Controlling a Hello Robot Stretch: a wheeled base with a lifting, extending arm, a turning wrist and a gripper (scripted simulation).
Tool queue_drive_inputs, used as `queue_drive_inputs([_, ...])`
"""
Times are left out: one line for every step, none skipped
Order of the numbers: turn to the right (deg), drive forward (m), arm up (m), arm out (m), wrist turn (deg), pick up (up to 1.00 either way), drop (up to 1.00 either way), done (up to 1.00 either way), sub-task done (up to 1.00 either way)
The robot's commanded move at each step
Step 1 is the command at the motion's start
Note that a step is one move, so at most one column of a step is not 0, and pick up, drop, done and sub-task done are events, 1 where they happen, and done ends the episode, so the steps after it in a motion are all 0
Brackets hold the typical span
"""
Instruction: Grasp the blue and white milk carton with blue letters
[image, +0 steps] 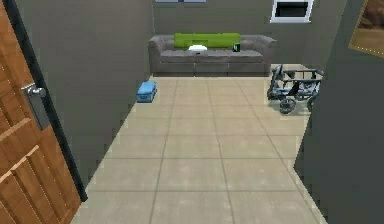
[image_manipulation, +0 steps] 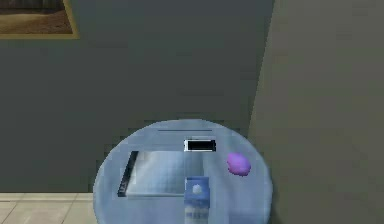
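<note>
The milk carton (image_manipulation: 197, 198) is standing upright, long axis vertical, at the near edge of the round counter (image_manipulation: 110, 188), low in the arm side view's middle. A flat grey slab (image_manipulation: 155, 172) is lying just beside it, and a purple blob (image_manipulation: 238, 164) is lying near. The hand's state cannot be told. Judged from this, the grasp is calling for a short outward reach.

Round table (image_manipulation: 160, 138): carton (image_manipulation: 197, 198), purple blob (image_manipulation: 238, 164), perhaps laptop (image_manipulation: 155, 172).
</note>
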Motion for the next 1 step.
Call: queue_drive_inputs([0.0,0.0,0.5,0.0,0.0,0.0,0.0,0.0,0.0])
